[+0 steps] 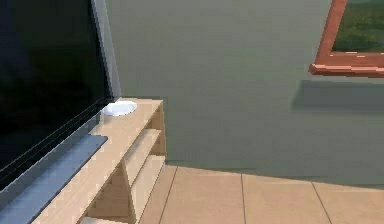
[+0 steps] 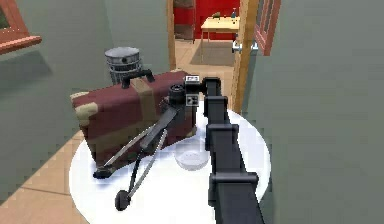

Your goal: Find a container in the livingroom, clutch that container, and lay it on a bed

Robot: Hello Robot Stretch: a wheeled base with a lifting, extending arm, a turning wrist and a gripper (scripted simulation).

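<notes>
Arm side view: round white tabletop (image 2: 90, 195) in the near field. On it stands a maroon suitcase (image 2: 115, 115) with tan straps, upright at the left. A grey drum-shaped object with dark parts (image 2: 125, 63) stands behind the suitcase's far edge; could not identify it.

The arm (image 2: 232, 165), a dark square bar, rises from the bottom edge over the right part of the tabletop. The claw (image 2: 112, 186) sits at the arm's far end, and its two thin fingers (image 2: 150, 138) slant near and left across the suitcase's front face. The tips end by the suitcase's near lower edge, above white tabletop. Claw state: cannot tell, and with the suitcase right behind it I cannot tell whether it holds anything.

A clear round dish (image 2: 190, 157) rests on the tabletop just left of the arm and right of the fingers. Touching or apart: cannot tell.

Far side: an open doorway (image 2: 215, 40) onto a red-walled room with a small table (image 2: 222, 22).

Forward view: a large dark TV screen (image 1: 45, 80) at the left on a light-wood stand (image 1: 135, 165) with open shelves. A shallow white bowl (image 1: 120, 108) sits at the stand's far end, near the grey-green wall (image 1: 220, 80). A wood-framed window (image 1: 355, 40) is at the upper right, with a tan tiled floor (image 1: 250, 200) below.
</notes>
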